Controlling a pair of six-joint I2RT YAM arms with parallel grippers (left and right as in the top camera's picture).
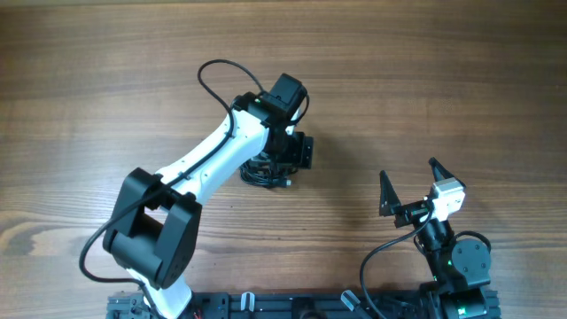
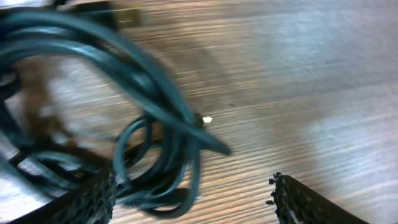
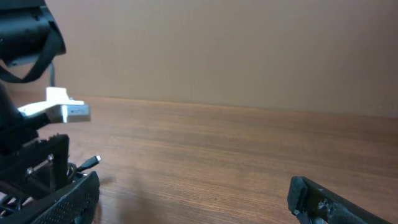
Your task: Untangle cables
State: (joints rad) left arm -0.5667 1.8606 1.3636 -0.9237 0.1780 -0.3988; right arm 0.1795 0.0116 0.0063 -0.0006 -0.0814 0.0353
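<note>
Cables [image 2: 155,143]: knotted bundle on tabletop [image 1: 443,71] under left hand [image 2: 193,193]. Left hand wide, loops against one finger [image 2: 87,199], nothing gripped. Right hand [image 1: 409,173] wide, empty, well apart. Your risk: clamp whole bunch and pull, knot tightens; loop snags finger.

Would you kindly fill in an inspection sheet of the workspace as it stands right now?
Surface: wooden table, brown grain.
Job's things: cables in one knotted bundle beneath the left arm's wrist, a plug end sticking out.
Clutter: nothing seen.
Grippers: left pincer open, low over the bundle; right pincer open, holding nothing, well apart from the bundle.
Cables: arm leads, thick and black, looping beside each arm.
Surroundings: beige wall behind the table; dark rail along the near edge.
</note>
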